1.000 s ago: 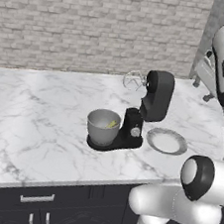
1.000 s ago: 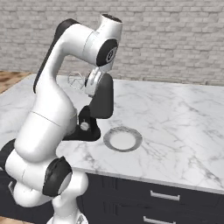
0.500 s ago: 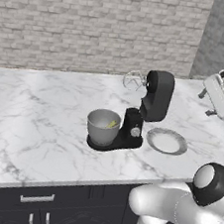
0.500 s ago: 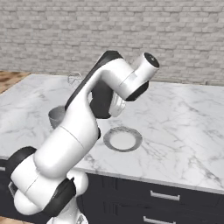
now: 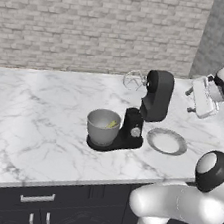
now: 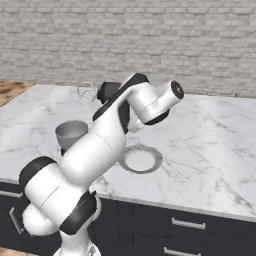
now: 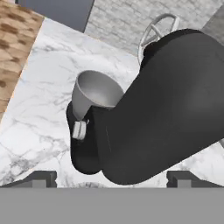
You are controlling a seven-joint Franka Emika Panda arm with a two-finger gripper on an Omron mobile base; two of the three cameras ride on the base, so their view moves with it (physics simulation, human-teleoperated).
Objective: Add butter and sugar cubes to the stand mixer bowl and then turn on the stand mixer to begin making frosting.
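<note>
Stand mixer (image 5: 143, 113), silver knob (image 7: 79, 130) in hand view; butter (image 5: 112, 124) in bowl (image 5: 102, 125)

Base views flank the stand mixer (image 5: 143, 113); hand view close behind.

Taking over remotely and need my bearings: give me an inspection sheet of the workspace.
Surface: white marble counter, dark drawers below.
Job's things: stand mixer with head tilted back, whisk raised; stand mixer bowl on its base, something yellow inside, likely the butter; sugar cubes not made out; silver knob on the side.
Clutter: grey plate beside the mixer.
Grippers: tool open, holding nothing, right of the mixer head.
Cables: nothing seen.
Surroundings: grey brick wall.
</note>
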